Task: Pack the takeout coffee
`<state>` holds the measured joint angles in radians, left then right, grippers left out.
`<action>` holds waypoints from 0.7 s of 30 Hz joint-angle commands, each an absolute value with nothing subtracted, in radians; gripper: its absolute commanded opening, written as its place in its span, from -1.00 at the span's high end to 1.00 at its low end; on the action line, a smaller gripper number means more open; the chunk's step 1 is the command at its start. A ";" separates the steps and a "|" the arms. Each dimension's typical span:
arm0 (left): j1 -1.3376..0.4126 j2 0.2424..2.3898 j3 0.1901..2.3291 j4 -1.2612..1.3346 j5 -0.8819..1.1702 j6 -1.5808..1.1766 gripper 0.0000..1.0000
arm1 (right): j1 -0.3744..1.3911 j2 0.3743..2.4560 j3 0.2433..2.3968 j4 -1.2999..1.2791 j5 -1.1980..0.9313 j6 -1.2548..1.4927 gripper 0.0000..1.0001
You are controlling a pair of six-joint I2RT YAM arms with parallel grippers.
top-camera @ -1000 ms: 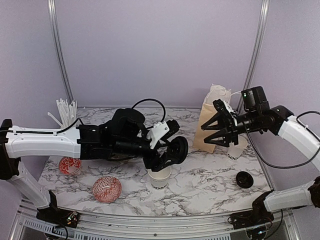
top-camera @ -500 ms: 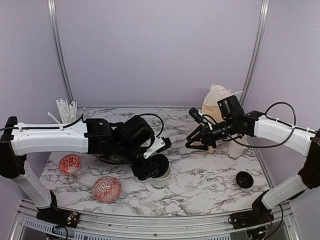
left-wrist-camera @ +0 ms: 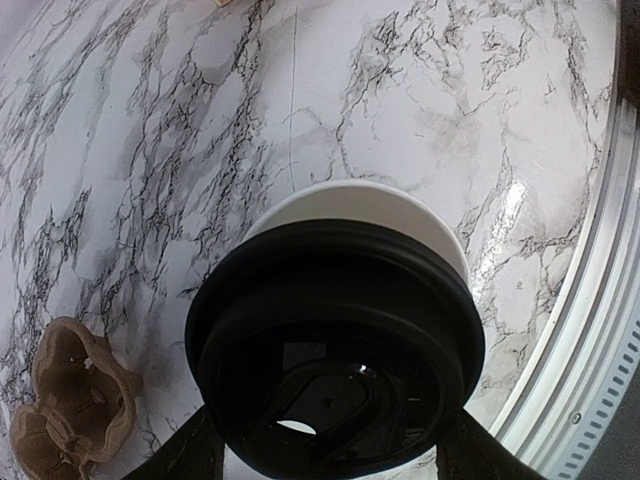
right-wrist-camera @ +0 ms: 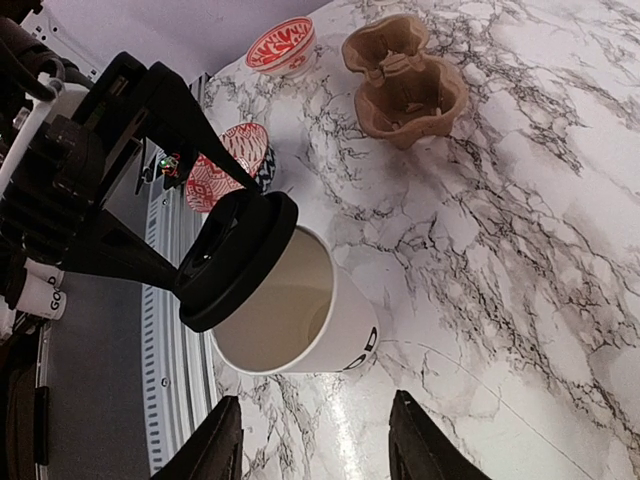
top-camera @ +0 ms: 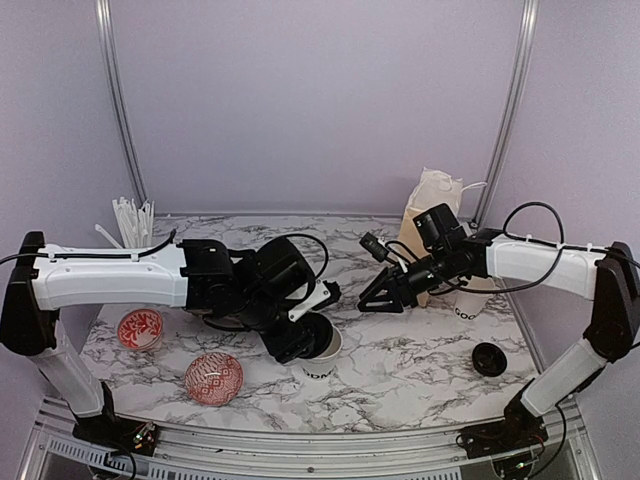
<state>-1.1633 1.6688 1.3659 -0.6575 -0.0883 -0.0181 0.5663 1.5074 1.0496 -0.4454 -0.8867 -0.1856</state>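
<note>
Left gripper (left-wrist-camera: 330,455) clamping black lid (left-wrist-camera: 335,350), holding it tilted over open cup (top-camera: 320,362) near table's front-centre. Right gripper (top-camera: 375,298) hovering at cup's 2 o'clock, jaws apart, empty. Advising: levelling lid, centring on rim, pressing evenly; right steadying cup wall.

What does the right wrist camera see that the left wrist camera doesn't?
Only right wrist: two red-and-white patterned bowls and the inside of the white paper cup. Only left wrist: the round black plastic lid face-on, with its small hole. Both: that cup, the lid tilted over it in the left gripper, the brown moulded-pulp carrier and the marble table.
</note>
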 commanded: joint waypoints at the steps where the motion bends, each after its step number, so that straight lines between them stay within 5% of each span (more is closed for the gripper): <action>1: -1.162 1.675 1.408 -0.678 -0.095 -0.019 -0.40 | 0.577 1.512 1.043 -0.436 -0.903 -0.172 0.03; 21: -1.163 1.720 1.443 -0.671 -0.061 -0.007 -0.39 | 0.580 1.564 1.037 -0.461 -0.983 -0.170 -0.42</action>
